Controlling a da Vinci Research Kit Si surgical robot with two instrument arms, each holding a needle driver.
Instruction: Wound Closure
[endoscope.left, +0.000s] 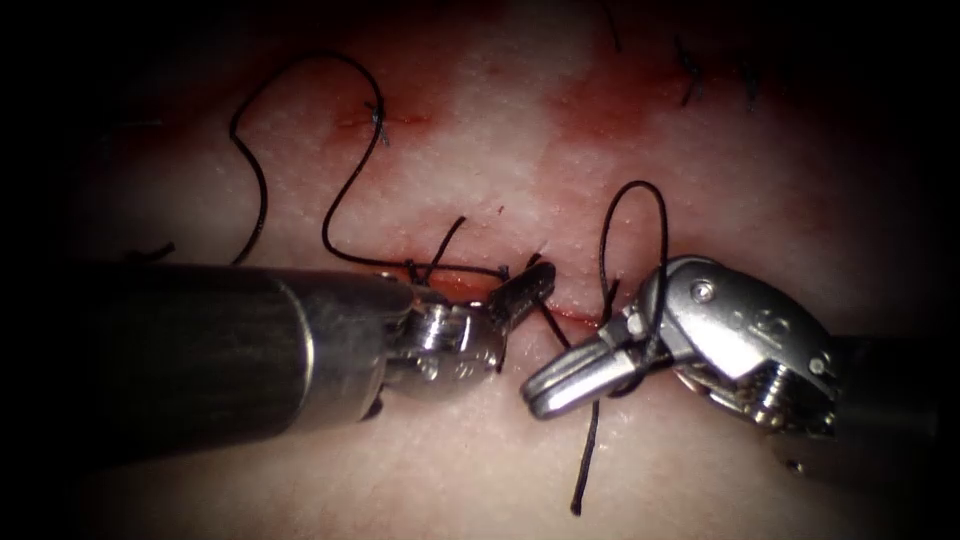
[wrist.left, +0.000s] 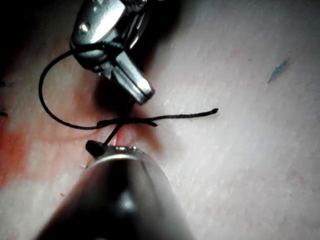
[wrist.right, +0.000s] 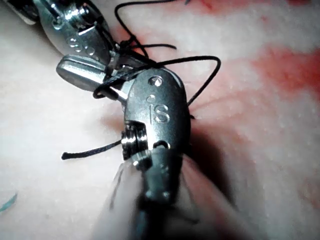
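Over the cut (endoscope.left: 560, 312) in the tissue (endoscope.left: 480, 470), thread (endoscope.left: 640, 215) loops around the right end effector (endoscope.left: 560, 385), its jaws pressed together, seemingly for a knot, while the left end effector (endoscope.left: 525, 290) pinches thread beside it.

looks like a surgical training bench in a lab tbh, no patient: a pale slab of tissue (endoscope.left: 480, 470) with red fluid (endoscope.left: 600, 110) smeared on it, a cut (endoscope.left: 560, 312) partly stitched with black thread (endoscope.left: 345, 190), knotted cut ends (endoscope.left: 690, 80) further up, and two steel robot tools (endoscope.left: 520, 290) (endoscope.left: 565, 378) on long shafts working under a tight endoscope spotlight
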